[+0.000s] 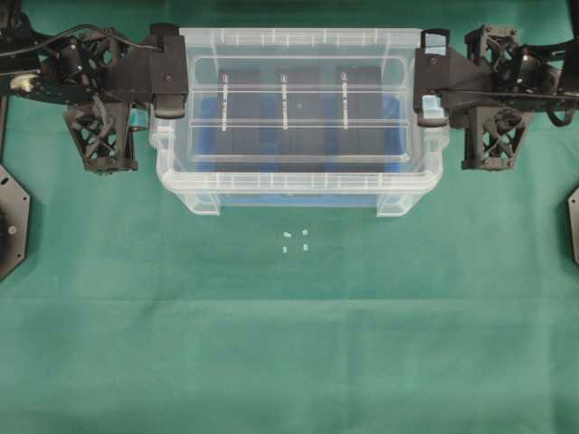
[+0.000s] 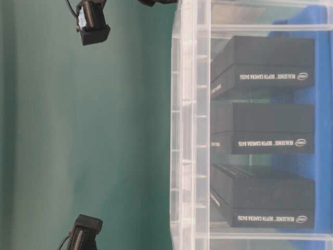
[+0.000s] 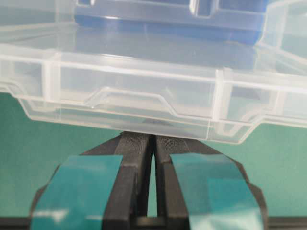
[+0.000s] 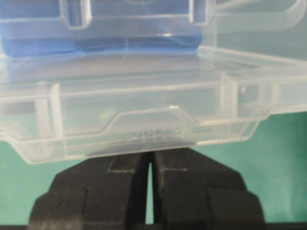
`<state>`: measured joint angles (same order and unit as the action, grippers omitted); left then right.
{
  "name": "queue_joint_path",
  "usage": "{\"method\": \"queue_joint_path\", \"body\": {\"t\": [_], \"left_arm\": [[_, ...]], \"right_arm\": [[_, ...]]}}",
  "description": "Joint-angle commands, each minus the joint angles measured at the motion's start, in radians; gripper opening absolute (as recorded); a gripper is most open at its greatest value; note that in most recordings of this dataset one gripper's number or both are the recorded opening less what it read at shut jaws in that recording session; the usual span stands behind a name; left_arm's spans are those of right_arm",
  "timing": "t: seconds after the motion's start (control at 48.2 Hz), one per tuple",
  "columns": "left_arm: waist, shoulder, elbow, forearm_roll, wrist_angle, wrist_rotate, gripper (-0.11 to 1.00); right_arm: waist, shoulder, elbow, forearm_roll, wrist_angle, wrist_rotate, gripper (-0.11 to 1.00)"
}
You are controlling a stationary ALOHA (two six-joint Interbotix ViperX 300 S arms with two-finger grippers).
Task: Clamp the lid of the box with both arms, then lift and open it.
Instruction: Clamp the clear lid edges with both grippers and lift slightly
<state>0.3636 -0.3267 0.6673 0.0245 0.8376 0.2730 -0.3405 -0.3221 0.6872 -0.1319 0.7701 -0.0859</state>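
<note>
The clear lid (image 1: 298,54) lies over the clear box (image 1: 298,185), which holds three black blocks (image 1: 298,108) and a blue insert (image 1: 204,136). I cannot tell whether the lid rests on the box rim or is off it. My left gripper (image 1: 170,90), with teal tape, is shut on nothing, just under the lid's left end. In the left wrist view its jaws (image 3: 153,136) are closed below the lid's rim (image 3: 144,96). My right gripper (image 1: 432,86) is shut on nothing, just under the lid's right end. In the right wrist view the jaws (image 4: 149,155) are closed below the rim (image 4: 144,129).
The box stands on green cloth (image 1: 289,344). A few small white marks (image 1: 295,241) lie in front of it. Arm bases sit at the left (image 1: 11,221) and right edges. The table-level view shows the blocks (image 2: 270,130) through the box wall.
</note>
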Motion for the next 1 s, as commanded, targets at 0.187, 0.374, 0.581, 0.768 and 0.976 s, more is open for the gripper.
{"method": "queue_joint_path", "body": {"t": [0.187, 0.374, 0.581, 0.768, 0.976], "left_arm": [[0.003, 0.008, -0.040, -0.002, -0.006, 0.006, 0.01], [0.003, 0.008, -0.040, -0.002, -0.006, 0.006, 0.01], [0.003, 0.002, -0.037, -0.005, -0.003, 0.003, 0.01], [0.003, 0.000, -0.043, -0.005, -0.002, 0.000, 0.01], [-0.005, -0.009, -0.055, -0.005, 0.011, -0.003, 0.01]], "right_arm": [[0.005, 0.028, -0.055, 0.002, -0.029, 0.003, 0.00], [0.005, 0.028, -0.055, 0.002, -0.029, 0.003, 0.00], [0.009, 0.015, -0.055, 0.002, -0.026, 0.006, 0.00], [0.015, -0.002, -0.055, 0.002, -0.026, 0.008, 0.00], [0.025, -0.029, -0.060, 0.002, -0.023, 0.009, 0.00]]}}
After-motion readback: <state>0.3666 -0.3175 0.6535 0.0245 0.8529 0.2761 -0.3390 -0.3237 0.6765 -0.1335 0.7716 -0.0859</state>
